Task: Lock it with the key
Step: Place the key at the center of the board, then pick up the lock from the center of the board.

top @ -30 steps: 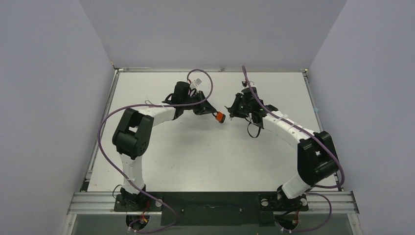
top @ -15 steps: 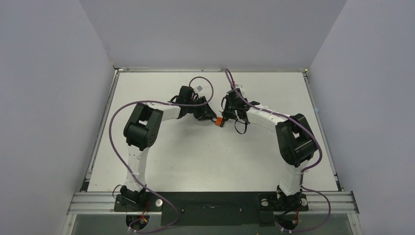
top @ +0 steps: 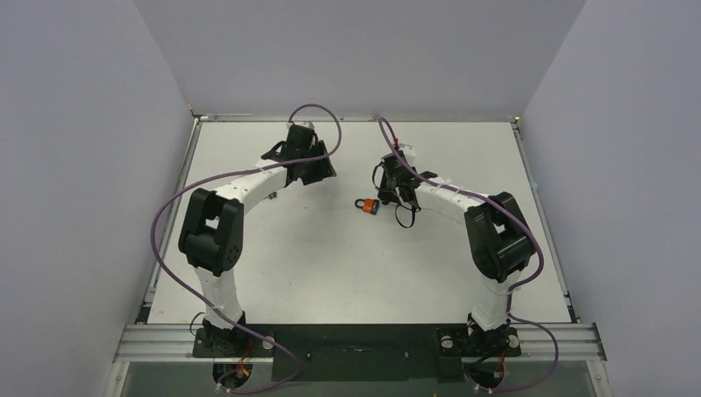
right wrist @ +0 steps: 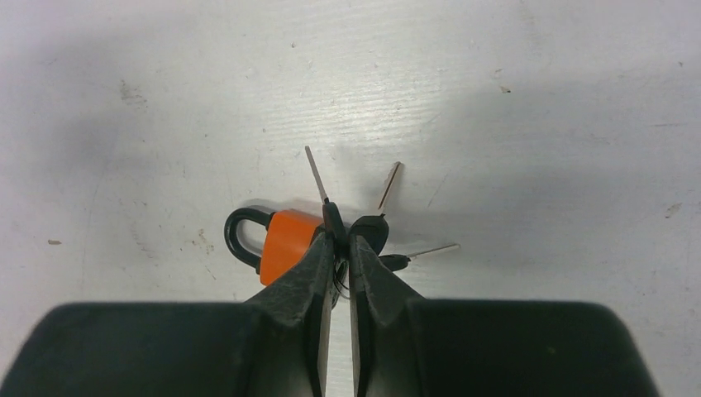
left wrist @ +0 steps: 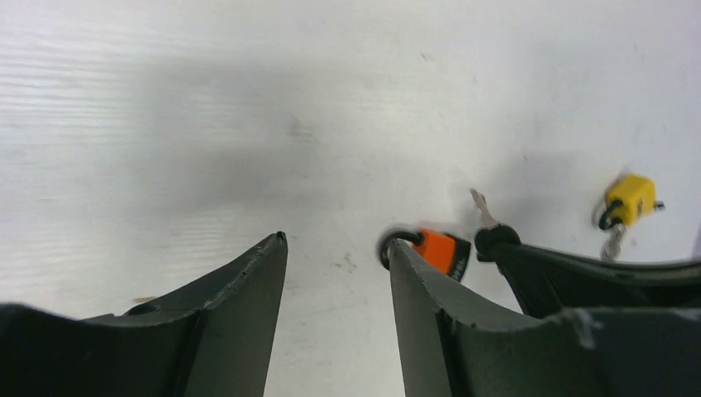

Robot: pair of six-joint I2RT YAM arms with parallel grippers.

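- white worktop (top: 331, 265), walls on three sides.
- left arm reaches toward far-left corner; left gripper (left wrist: 336, 244) claw apart, empty, over bare surface, left of lock, not touching it.
- right gripper (right wrist: 340, 237) claw together, clamped on black-headed key bunch (right wrist: 372, 230) at lock's base; silver blades fan outward.
- orange padlock with black shackle (right wrist: 285, 240) flat on worktop, mid-width, nearer far edge, shackle toward left edge.
- small yellow padlock (left wrist: 630, 200) beyond right claw, apart from orange one.

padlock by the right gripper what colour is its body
Orange; the small orange-bodied padlock shows best in the right wrist view.
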